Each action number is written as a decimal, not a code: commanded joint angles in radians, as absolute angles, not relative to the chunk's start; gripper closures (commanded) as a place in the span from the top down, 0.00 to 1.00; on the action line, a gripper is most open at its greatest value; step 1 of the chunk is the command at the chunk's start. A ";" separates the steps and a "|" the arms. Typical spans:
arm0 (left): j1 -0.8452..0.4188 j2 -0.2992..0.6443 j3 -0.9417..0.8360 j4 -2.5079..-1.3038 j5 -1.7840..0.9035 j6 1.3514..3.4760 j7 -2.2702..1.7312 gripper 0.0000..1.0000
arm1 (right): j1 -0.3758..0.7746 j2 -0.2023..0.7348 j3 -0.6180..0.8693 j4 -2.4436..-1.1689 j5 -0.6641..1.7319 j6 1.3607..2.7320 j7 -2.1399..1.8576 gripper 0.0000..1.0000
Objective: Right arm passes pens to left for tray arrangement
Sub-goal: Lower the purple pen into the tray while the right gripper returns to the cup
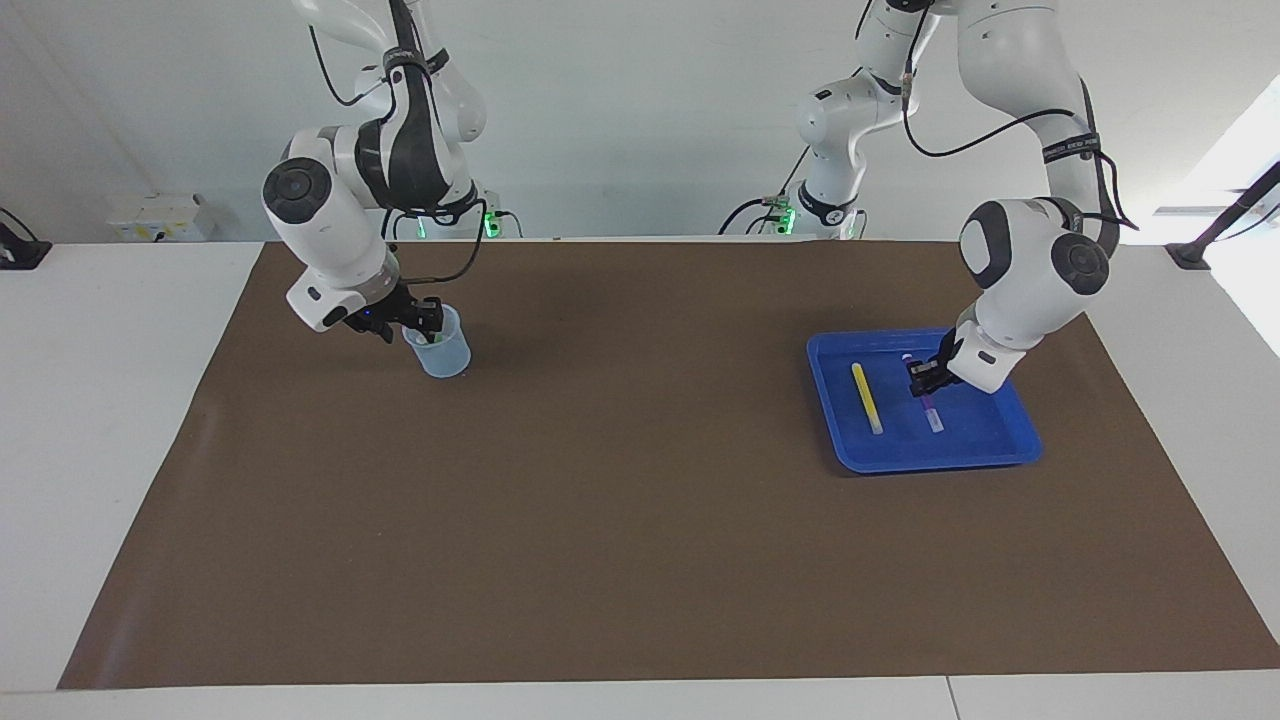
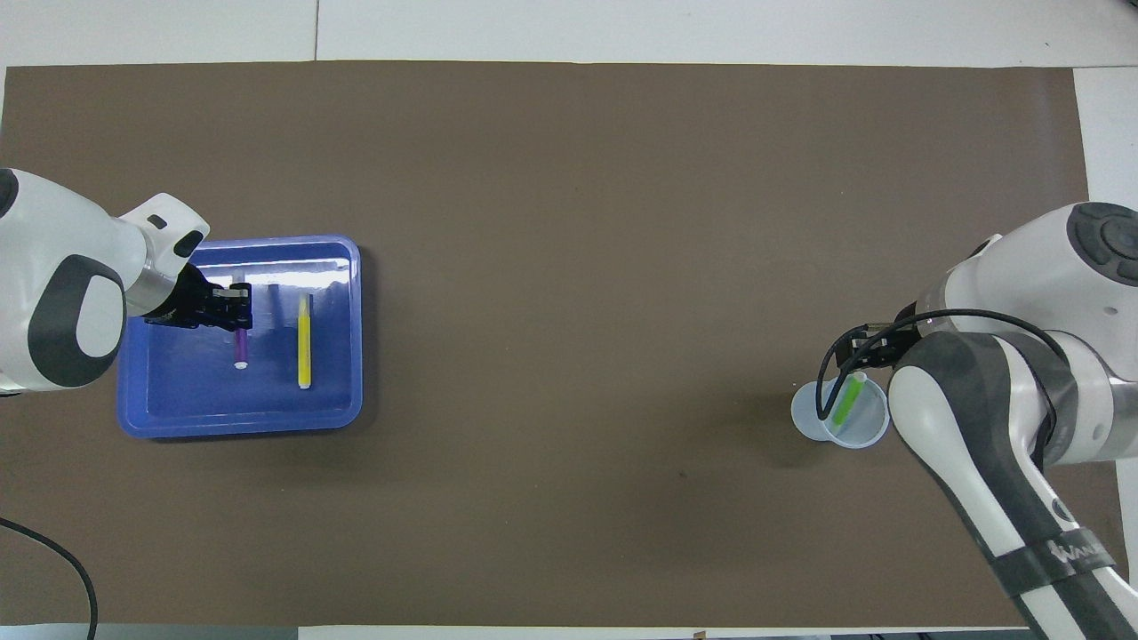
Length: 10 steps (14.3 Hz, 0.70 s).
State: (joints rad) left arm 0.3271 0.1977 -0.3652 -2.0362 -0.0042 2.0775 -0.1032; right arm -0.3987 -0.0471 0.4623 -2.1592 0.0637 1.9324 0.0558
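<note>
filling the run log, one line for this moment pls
left gripper: shut on purple pen in tray beside yellow pen | right gripper: at cup containing green pen

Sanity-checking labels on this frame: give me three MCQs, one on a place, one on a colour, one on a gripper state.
1. Where is the green pen?
A) on the mat
B) in the cup
C) in the tray

2. What colour is the pen lying ungripped in the tray?
A) yellow
B) green
C) red

3. What state is the left gripper in?
A) open over the mat
B) shut on the cup
C) shut on the purple pen

Answers:
1 B: it leans inside the cup, with the right gripper at the cup.
2 A: the yellow pen lies free on the tray floor.
3 C: it grips the purple pen low in the tray, beside the yellow pen.
</note>
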 commanded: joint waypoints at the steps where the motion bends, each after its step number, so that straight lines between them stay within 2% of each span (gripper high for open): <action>1: 0.334 0.198 -0.367 -2.082 0.018 2.121 -0.092 0.00 | -0.411 -0.072 0.469 -2.209 0.103 1.968 0.009 0.65; 3: 0.347 0.196 -0.367 -2.097 0.018 2.128 -0.094 0.00 | -0.411 -0.072 0.469 -2.210 0.103 1.973 -0.001 0.65; 5: 0.348 0.190 -0.367 -2.130 0.020 2.160 -0.092 0.00 | -0.411 -0.074 0.469 -2.220 0.104 1.973 -0.006 0.54; 10: 0.359 0.184 -0.367 -2.161 0.020 2.178 -0.081 0.00 | -0.411 -0.080 0.469 -2.229 0.104 1.974 -0.006 0.48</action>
State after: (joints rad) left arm 0.3372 0.2069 -0.3627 -2.1200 0.0001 2.1541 -0.1009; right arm -0.3987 -0.0497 0.4630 -2.1996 0.0793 1.9500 0.0299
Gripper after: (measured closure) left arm 0.824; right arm 0.489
